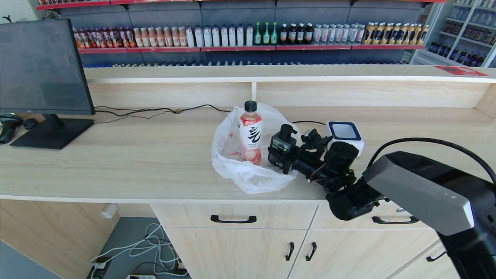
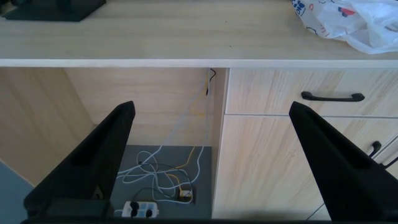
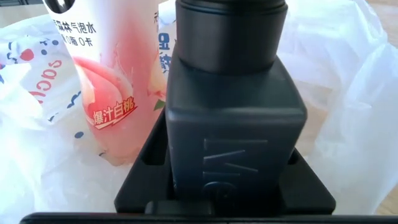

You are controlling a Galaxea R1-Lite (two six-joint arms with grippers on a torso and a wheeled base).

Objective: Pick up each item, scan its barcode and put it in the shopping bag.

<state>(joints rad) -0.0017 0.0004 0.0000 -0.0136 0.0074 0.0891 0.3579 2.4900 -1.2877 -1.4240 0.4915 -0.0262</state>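
Right pincer [image 1: 291, 157] is clamping the dark grey square bottle with a black cap [image 1: 282, 146], carrying it upright in the right part of the white plastic shopping bag [image 1: 248, 176] on the pale wooden tabletop [image 1: 135, 162]. The bag's mouth is open around it, and the pink peach drink bottle [image 1: 250, 135] is standing inside. Left pincer [image 2: 211, 112], fingers apart, is hanging low by the cabinet.

Pale matt wood grain on the counter [image 1: 116, 166]. Thin, crinkled, translucent plastic for the shopping bag [image 1: 252, 180]; clear plastic with a glossy label on the drink bottle [image 1: 250, 135]. Smooth matt dark-grey plastic, with raised lettering, on the square bottle [image 3: 236, 130].
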